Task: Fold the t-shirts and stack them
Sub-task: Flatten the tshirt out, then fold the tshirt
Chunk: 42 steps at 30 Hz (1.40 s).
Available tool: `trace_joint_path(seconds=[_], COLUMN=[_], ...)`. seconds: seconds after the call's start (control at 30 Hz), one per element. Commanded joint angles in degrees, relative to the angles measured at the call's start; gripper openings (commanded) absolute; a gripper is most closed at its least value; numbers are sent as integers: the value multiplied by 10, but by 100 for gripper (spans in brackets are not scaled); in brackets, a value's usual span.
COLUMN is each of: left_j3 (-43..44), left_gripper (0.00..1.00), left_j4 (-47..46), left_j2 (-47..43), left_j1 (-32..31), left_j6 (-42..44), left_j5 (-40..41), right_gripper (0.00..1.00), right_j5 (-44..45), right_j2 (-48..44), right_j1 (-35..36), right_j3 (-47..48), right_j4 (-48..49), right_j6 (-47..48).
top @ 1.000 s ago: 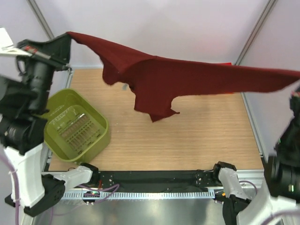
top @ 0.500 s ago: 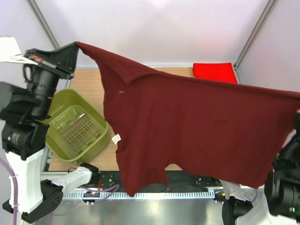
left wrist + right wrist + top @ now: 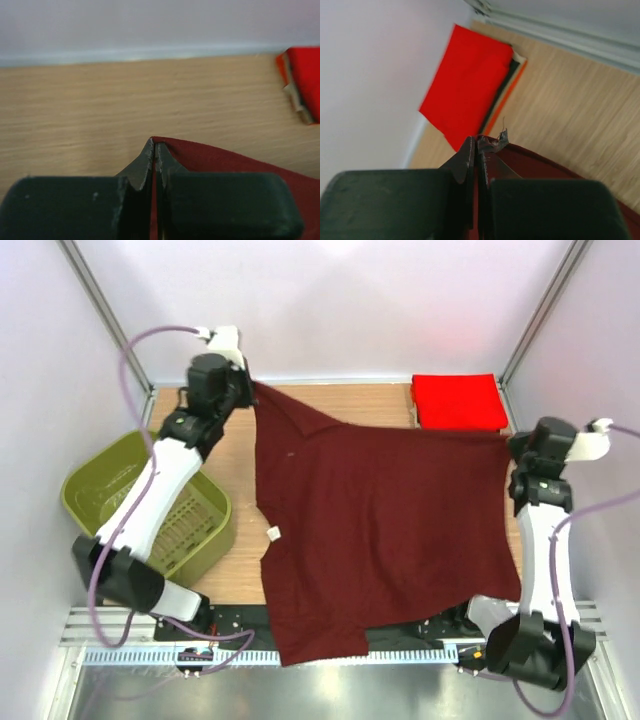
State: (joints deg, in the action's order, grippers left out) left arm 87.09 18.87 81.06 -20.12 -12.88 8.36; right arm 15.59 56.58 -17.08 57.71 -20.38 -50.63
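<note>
**Maroon shirt held open, both corners pinched**

The dark maroon t-shirt (image 3: 380,520) is held spread open above the wooden table (image 3: 360,400), just to the right of the olive-green basket (image 3: 85,485). Its near end hangs over the table edge. A small white tag (image 3: 271,533) shows on the shirt's border nearest the basket.

The left gripper (image 3: 245,390) sits beyond the basket's far right corner. Its fingers are clamped on the shirt's far left corner, with cloth showing between them. The right gripper (image 3: 510,445) is well apart from the basket, across the whole shirt, and is clenched on the far right corner.

The folded bright red t-shirt (image 3: 458,400) lies in the table corner farthest from the basket. Thin orange and dark edges seem to sit beneath it, though that view is blurred.
</note>
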Motion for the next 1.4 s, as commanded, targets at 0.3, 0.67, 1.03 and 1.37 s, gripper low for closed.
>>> trace_joint_path(seconds=[0.3, 0.67, 1.03, 1.37], left_j3=[116, 246, 283, 245], left_gripper=[0, 0, 0, 0], left_j4=[-84, 22, -9, 130], left_j2=[244, 326, 367, 307], left_j1=[44, 45, 45, 32], left_j6=[39, 39, 42, -48], left_j5=[-39, -18, -67, -50], right_gripper=[1, 1, 1, 1], right_j5=[-185, -276, -281, -286], right_j2=[296, 447, 492, 483], right_j1=[12, 16, 16, 13], right_j3=[-22, 110, 130, 140], right_j4=[401, 413, 485, 342], right_j6=[33, 47, 58, 102])
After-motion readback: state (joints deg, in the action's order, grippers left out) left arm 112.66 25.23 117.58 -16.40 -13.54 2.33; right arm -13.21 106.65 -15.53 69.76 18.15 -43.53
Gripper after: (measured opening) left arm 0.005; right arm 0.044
